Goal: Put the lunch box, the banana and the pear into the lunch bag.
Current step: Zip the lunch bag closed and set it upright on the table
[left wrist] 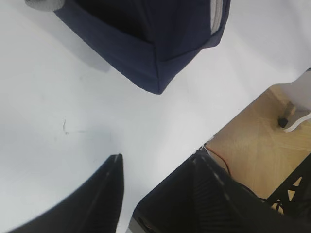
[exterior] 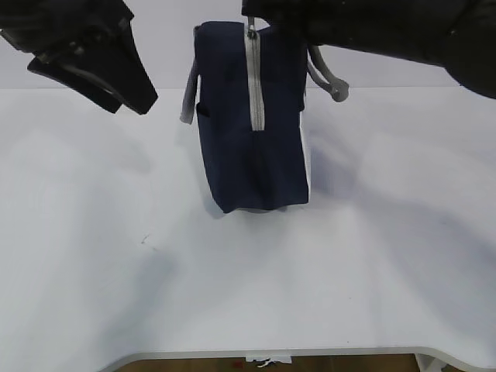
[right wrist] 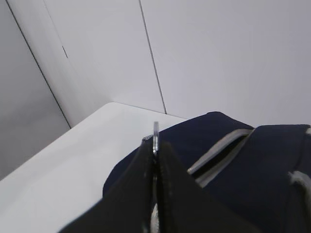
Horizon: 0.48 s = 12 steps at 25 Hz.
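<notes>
The lunch bag (exterior: 252, 128) stands mid-desk (exterior: 372, 263), well back from the near edge, with bare surface on both sides. Its long axis and grey zipper (exterior: 255, 81) run toward the camera. The right hand (right wrist: 155, 160) is pinched closed on the ring pull (right wrist: 156, 136); the left hand (exterior: 116, 74) hovers spread, gripping nothing.

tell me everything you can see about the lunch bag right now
The lunch bag is a boxy navy-blue fabric bag standing upright near the far middle of the white table. A grey zipper runs along its top and down the near end, closed only down the near end and parted along the top. Grey strap handles hang on both sides, and a white panel shows low on its right. The right gripper is pinched on the zipper's ring pull; the left gripper hangs open beside it.
</notes>
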Available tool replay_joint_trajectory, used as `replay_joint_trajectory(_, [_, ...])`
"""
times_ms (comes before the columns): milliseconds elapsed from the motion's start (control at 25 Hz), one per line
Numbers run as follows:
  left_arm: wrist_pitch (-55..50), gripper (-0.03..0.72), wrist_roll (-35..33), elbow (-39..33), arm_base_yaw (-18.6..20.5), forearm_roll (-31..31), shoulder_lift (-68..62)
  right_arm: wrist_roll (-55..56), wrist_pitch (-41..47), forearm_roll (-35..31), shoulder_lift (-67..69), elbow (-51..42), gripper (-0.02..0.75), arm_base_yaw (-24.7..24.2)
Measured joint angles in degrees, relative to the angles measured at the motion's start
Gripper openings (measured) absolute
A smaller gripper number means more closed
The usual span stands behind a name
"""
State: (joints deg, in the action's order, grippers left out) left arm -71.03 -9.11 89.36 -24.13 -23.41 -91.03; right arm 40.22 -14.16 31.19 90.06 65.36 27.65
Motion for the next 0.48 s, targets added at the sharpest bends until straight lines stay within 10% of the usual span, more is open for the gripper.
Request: replay_joint_trajectory(480, [18.12,0.409,-1.69,-4.15,-1.06,-1.26,-1.56,4.48,3.26,2.80,2.21,4.28,0.001,0.36])
